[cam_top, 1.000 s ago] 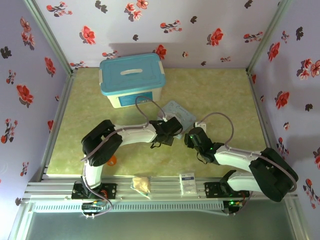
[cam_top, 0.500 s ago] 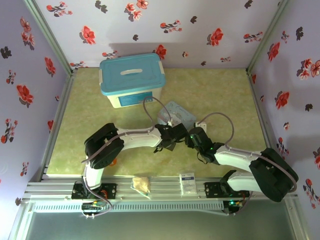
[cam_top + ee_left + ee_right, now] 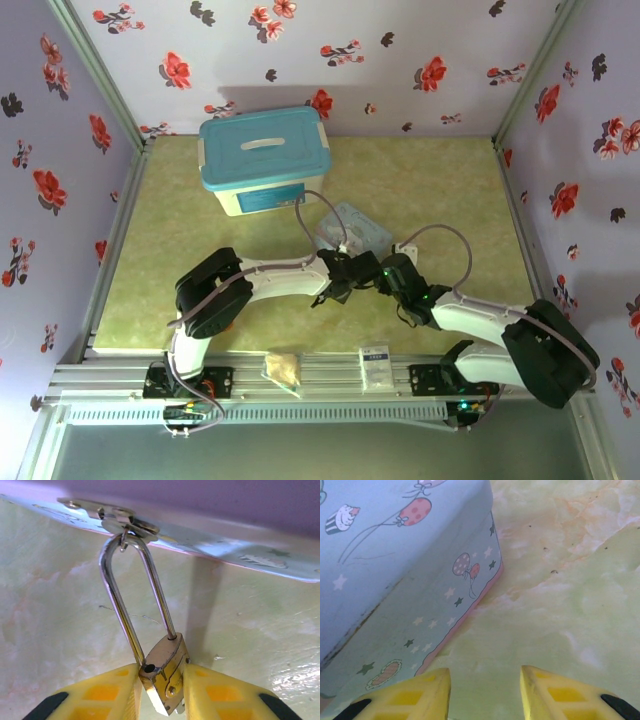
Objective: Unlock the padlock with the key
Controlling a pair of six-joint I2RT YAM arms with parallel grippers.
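Shifted rightward, left gripper [image 3: 161, 686] — per wrist view — clamps the padlock [image 3: 163, 672]; right gripper [image 3: 485, 690] gapes by tin [image 3: 395, 570].

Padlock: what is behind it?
Behind the padlock lies the green table. Its loop passes through a metal clasp on the blue tin. The left gripper's jaws squeeze its sides, so those and its bottom are hidden.

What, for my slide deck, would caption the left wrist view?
Left gripper clamps the brass padlock, its shackle hooked through the tin's hasp.
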